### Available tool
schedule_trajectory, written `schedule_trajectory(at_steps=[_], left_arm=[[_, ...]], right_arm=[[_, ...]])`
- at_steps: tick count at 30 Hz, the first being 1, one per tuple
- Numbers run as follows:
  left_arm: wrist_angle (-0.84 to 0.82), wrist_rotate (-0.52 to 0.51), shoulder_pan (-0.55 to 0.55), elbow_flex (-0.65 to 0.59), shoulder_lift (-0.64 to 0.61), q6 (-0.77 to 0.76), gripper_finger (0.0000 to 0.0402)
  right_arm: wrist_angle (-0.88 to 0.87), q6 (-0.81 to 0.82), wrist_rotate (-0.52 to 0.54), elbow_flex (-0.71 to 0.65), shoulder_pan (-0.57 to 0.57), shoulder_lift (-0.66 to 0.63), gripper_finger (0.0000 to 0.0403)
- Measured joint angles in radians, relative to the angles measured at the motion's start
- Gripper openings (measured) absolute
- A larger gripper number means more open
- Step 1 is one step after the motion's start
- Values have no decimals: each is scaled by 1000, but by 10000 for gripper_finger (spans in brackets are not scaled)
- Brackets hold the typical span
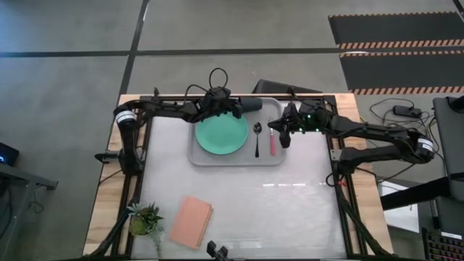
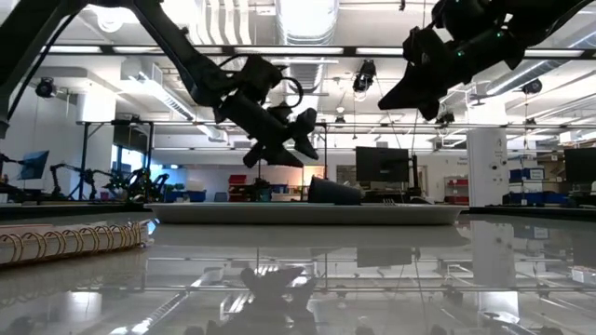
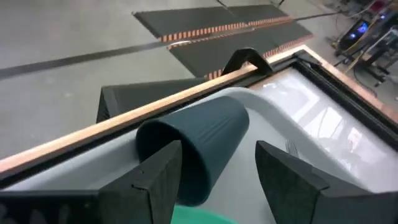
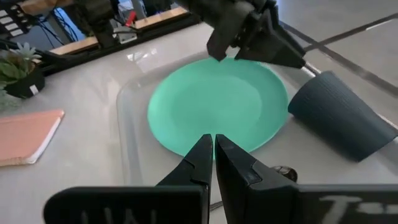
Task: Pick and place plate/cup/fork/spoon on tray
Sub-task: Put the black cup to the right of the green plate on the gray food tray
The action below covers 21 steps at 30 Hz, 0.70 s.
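Observation:
The light-grey tray lies at the table's far middle. On it rest the mint-green plate, the black spoon and the red-handled fork. The dark cup lies on its side by the tray's far rim; it also shows in the left wrist view and the low view. My left gripper is open, its fingers standing on either side of the cup's open mouth, above it. My right gripper is shut and empty, over the tray's right part near the fork.
A salmon-pink pad and a small potted plant sit at the table's near left. Between them and the tray there is bare table. The table's wooden frame runs just behind the cup.

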Motion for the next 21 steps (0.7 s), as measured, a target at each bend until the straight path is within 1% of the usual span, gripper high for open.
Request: schedule_trajectory(at_steps=[6,21], left_arm=[[7,3,3,-3,46,-51,187],[84,24,3,24,129,-52,187]], right_arm=[[-1,-1,0,0,0,19,9],[-7,-9,0,0,0,22,9]])
